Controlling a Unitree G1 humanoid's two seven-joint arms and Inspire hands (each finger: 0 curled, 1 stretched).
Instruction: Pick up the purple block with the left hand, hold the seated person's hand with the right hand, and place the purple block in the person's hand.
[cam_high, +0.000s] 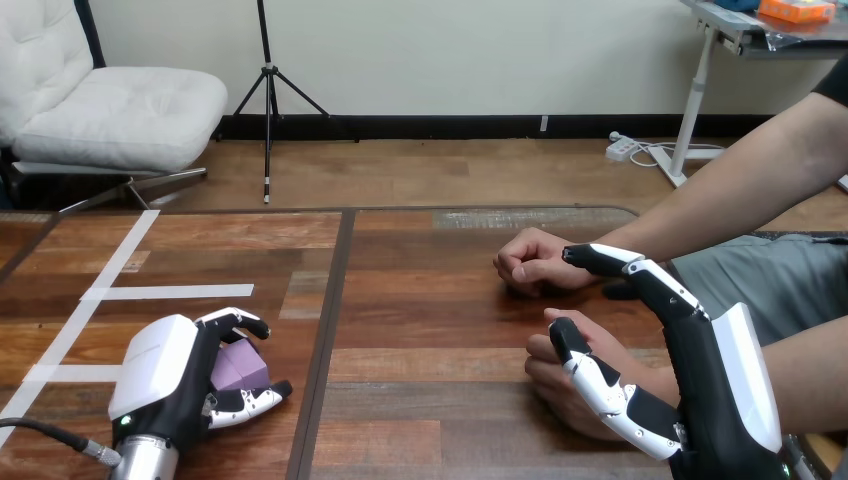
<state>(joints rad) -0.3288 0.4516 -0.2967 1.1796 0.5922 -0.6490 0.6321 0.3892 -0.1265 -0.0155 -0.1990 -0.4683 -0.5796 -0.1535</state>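
purple plastic cube block (238, 365) is sitting near left on the wooden table (420, 330), the left hand (160, 368) curling its fingers round it for lifting. near right, the right hand (722, 400) is spreading wide, thumb held in the air above the table, not steadying the person's hand (548, 390) yet.

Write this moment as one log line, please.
left hand: fingers curled round purple block | right hand: open in the air, empty | handover: not yet
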